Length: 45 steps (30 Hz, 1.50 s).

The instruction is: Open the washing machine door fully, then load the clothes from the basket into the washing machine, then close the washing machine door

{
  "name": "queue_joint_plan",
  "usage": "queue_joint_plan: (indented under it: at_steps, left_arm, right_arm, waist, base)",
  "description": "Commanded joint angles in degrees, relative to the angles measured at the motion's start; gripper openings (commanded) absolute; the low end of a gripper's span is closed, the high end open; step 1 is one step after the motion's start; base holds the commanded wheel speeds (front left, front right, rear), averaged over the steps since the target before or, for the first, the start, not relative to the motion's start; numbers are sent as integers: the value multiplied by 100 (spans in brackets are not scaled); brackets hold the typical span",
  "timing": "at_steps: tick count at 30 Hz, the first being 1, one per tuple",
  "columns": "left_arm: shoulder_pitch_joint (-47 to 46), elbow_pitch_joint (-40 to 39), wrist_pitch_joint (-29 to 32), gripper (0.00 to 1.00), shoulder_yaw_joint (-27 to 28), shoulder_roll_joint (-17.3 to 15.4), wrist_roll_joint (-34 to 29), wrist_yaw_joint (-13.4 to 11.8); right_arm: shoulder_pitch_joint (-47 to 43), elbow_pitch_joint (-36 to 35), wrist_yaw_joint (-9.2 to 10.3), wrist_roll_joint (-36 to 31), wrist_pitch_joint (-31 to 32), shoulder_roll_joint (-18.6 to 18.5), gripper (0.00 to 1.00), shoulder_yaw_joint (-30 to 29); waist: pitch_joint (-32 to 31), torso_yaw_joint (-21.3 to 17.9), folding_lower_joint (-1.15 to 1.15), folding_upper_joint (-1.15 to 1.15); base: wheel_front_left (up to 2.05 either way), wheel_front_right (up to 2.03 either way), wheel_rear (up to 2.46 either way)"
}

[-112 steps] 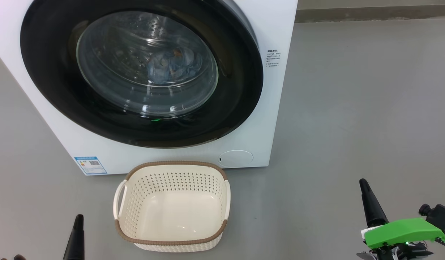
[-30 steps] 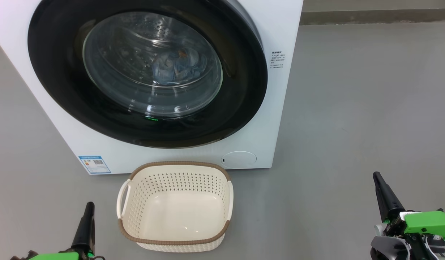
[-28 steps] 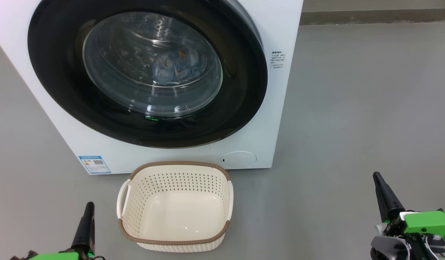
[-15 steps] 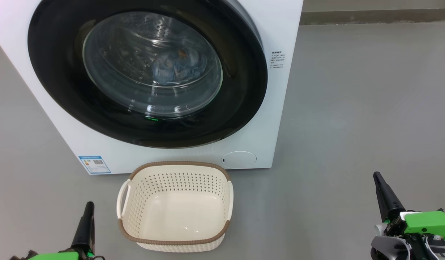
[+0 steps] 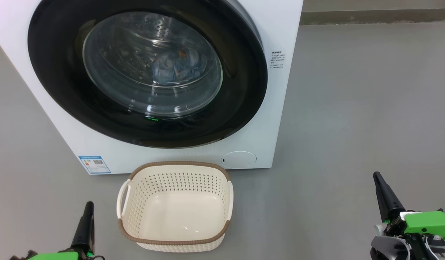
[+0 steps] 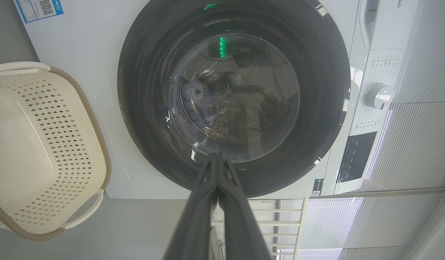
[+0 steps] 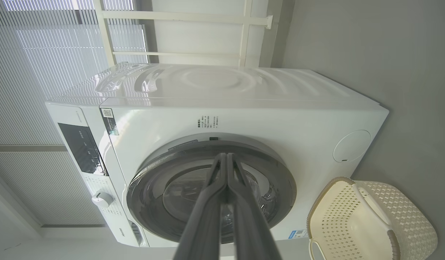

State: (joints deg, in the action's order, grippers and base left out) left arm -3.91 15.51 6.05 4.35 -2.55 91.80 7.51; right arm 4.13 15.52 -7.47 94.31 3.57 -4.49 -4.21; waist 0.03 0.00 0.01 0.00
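The white washing machine (image 5: 276, 119) stands ahead with its glossy black door (image 5: 240, 94) closed flat against the front. Through the glass bowl window the light blue clothes (image 5: 175, 66) lie inside the drum; the left wrist view shows the clothes (image 6: 197, 94) too. The cream basket (image 5: 174, 206) sits on the floor before the machine, with nothing in it. My left gripper (image 5: 88, 209) hangs low at the basket's left, shut and holding nothing. My right gripper (image 5: 378, 178) is far right over the floor, shut, nothing held. Each wrist view shows fingertips pressed together (image 6: 217, 157) (image 7: 226, 156).
Grey floor (image 5: 352, 108) spreads wide to the right of the machine. A round filter cover (image 5: 239, 159) and blue energy label (image 5: 94, 164) sit low on the front. The control panel and knob (image 6: 379, 95) are at the machine's top. Window blinds (image 7: 34, 47) stand behind.
Over the last second nothing has moved. Since 3.7 s ago the camera shifted slightly and both grippers came a little further into view; door, clothes and basket stayed put.
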Motion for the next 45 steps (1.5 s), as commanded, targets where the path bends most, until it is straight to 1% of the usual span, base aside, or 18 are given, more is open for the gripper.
queue_joint_plan:
  at_steps: [1,45]
  left_arm:
    - [-268,-105,24,0,195,-56,57,-2]
    - [-267,-110,32,0,204,-49,48,-2]
  right_arm:
    - [219,-136,-2,39,53,-60,0,68]
    - [224,-131,-2,-12,100,-17,0,8]
  waist:
    - [0,0,0,0]
    - [0,0,0,0]
  base:
    - [0,0,0]
    - [0,0,0]
